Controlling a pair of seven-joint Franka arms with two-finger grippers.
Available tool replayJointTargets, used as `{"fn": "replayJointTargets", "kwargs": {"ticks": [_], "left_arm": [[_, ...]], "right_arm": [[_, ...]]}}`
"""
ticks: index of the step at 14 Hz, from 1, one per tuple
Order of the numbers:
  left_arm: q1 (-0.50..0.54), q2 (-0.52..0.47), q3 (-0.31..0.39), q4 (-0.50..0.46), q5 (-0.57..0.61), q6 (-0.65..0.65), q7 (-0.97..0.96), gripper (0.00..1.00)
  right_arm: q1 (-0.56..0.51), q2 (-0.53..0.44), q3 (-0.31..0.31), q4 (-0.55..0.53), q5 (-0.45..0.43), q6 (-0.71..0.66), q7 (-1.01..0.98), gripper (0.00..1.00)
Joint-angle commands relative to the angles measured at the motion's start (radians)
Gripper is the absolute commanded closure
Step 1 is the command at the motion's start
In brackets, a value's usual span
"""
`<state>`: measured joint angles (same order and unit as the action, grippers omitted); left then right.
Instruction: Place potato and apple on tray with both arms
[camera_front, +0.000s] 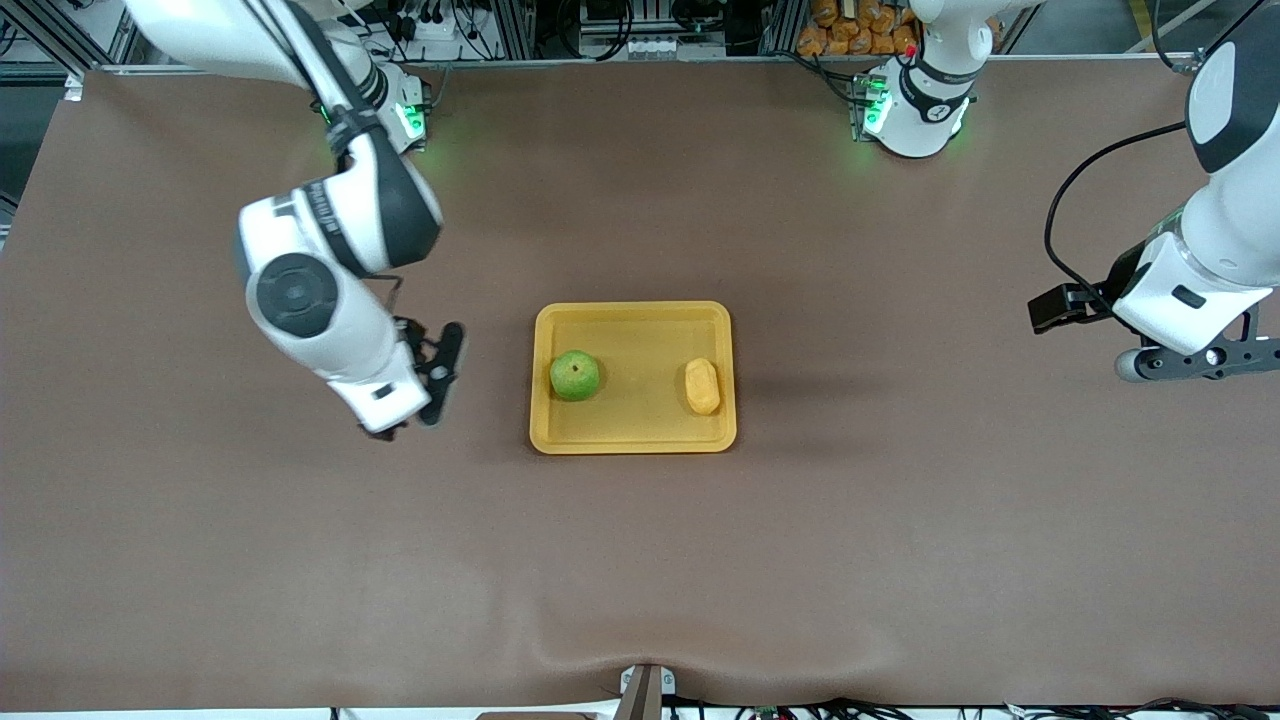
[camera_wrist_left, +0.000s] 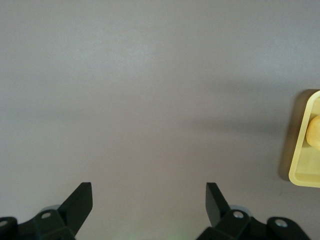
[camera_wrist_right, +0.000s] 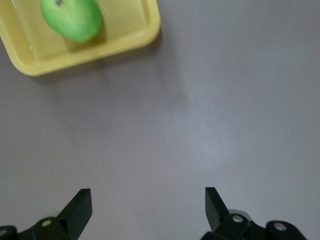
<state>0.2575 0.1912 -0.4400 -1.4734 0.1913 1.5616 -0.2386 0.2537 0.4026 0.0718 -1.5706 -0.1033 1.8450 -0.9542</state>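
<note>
The yellow tray (camera_front: 640, 440) lies mid-table. The green apple (camera_front: 575, 375) sits in it at the end toward the right arm. The yellow-orange potato (camera_front: 702, 386) lies in it at the end toward the left arm. My right gripper (camera_front: 430, 390) is open and empty over bare table beside the tray's apple end. Its wrist view shows its open gripper (camera_wrist_right: 148, 197), the tray's corner (camera_wrist_right: 90, 57) and the apple (camera_wrist_right: 72, 17). My left gripper (camera_front: 1200, 362) is open and empty over bare table well off the potato end. Its wrist view shows its open gripper (camera_wrist_left: 149, 192), the tray's edge (camera_wrist_left: 302, 165) and part of the potato (camera_wrist_left: 314, 132).
The brown table cover (camera_front: 640, 560) spreads all round the tray. The arm bases (camera_front: 915, 110) stand along the table's edge farthest from the front camera, with cables and clutter past it.
</note>
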Motion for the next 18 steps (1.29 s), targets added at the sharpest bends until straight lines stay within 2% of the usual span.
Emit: {"fn": "replayJointTargets", "kwargs": {"ticks": [1, 3, 5, 12, 15, 18], "left_arm": [[0.002, -0.009, 0.001, 0.034, -0.018, -0.043, 0.025, 0.0], [0.002, -0.009, 0.001, 0.041, -0.02, -0.054, 0.05, 0.0], [0.0, -0.009, 0.0, 0.041, -0.02, -0.061, 0.05, 0.0], [0.002, -0.053, 0.003, 0.041, -0.021, -0.074, 0.053, 0.0], [0.003, -0.081, 0.003, 0.038, -0.032, -0.113, 0.064, 0.0], [-0.014, -0.127, 0.033, 0.009, -0.052, -0.118, 0.099, 0.0]], "right_arm": [[-0.097, 0.002, 0.022, 0.108, -0.001, -0.171, 0.003, 0.0], [-0.137, -0.008, 0.019, 0.17, -0.006, -0.237, 0.005, 0.0], [-0.169, -0.068, 0.016, 0.162, -0.006, -0.24, 0.026, 0.0], [-0.31, -0.266, 0.02, 0.144, 0.005, -0.441, 0.449, 0.0], [-0.317, -0.396, 0.01, 0.052, 0.034, -0.431, 0.6, 0.0], [-0.312, -0.461, -0.006, 0.014, 0.062, -0.432, 0.73, 0.0]]}}
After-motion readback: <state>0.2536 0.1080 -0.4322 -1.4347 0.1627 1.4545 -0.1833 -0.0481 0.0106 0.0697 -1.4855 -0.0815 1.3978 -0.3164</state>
